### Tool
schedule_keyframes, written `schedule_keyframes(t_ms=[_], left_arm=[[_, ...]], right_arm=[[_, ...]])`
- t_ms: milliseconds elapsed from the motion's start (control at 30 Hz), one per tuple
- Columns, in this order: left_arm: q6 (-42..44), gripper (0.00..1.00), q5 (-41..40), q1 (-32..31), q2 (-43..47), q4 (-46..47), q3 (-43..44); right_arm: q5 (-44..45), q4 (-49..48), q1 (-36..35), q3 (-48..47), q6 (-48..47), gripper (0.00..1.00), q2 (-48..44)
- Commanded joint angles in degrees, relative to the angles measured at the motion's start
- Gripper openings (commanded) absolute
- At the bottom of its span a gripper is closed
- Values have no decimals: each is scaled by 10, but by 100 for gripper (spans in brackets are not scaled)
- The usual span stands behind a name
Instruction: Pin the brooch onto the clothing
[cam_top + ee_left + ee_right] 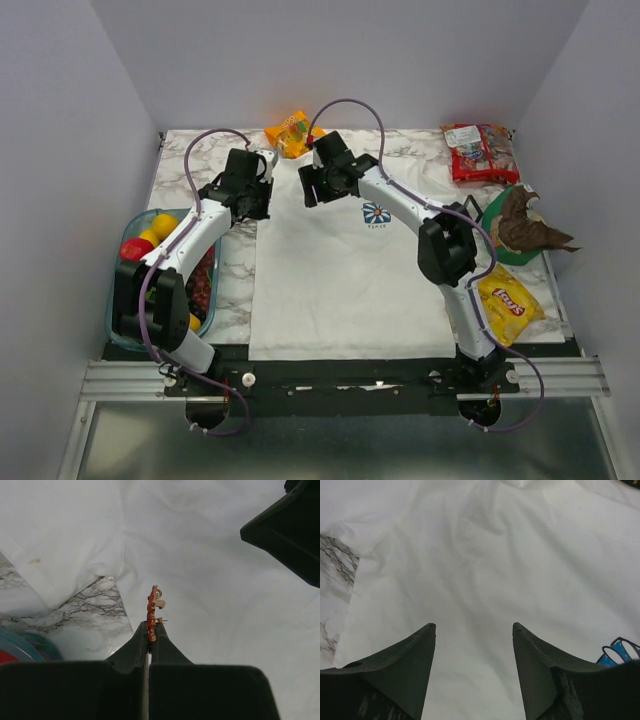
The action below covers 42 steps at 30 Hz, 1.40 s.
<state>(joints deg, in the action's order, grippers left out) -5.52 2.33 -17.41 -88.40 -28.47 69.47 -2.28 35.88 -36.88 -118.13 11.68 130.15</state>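
Nearest the arm bases, the white T-shirt [340, 300] lay flat on the marble table [232, 290], its hem at the near edge; to its right sat a yellow chip bag [508, 305]; farther up, the left gripper [149, 630] was clamped on the orange-red brooch [152, 611], held edge-on over the shirt by the sleeve; the right gripper [474, 626] hung over the chest with jaws spread wide, the daisy emblem [619, 651] just beside it; beyond the collar lay an orange snack bag [293, 132].
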Motion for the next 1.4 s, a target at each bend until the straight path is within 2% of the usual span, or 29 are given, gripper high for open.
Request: schedule_keyframes(t_ms=[0, 333, 600, 833, 1100, 1233, 1333, 1367], left_arm=[[-22, 0, 57, 18, -3, 17, 14], [-67, 0, 107, 52, 4, 65, -9], [-159, 0, 138, 69, 31, 142, -45], [-260, 0, 112, 69, 66, 282, -130], [-293, 0, 127, 69, 46, 373, -163], [-298, 0, 135, 69, 30, 408, -173], [-310, 0, 137, 69, 17, 437, -187], [-314, 0, 137, 69, 16, 445, -191]], right_arm=[[-4, 24, -9, -11, -2, 69, 24], [18, 62, -21, -54, 7, 60, 77], [35, 82, -34, -63, 21, 57, 91], [47, 103, -34, -71, 35, 53, 110], [55, 96, -34, -67, 46, 50, 114], [42, 82, -34, -66, 50, 44, 117], [32, 75, -34, -65, 53, 37, 120], [28, 75, -35, -65, 54, 32, 120]])
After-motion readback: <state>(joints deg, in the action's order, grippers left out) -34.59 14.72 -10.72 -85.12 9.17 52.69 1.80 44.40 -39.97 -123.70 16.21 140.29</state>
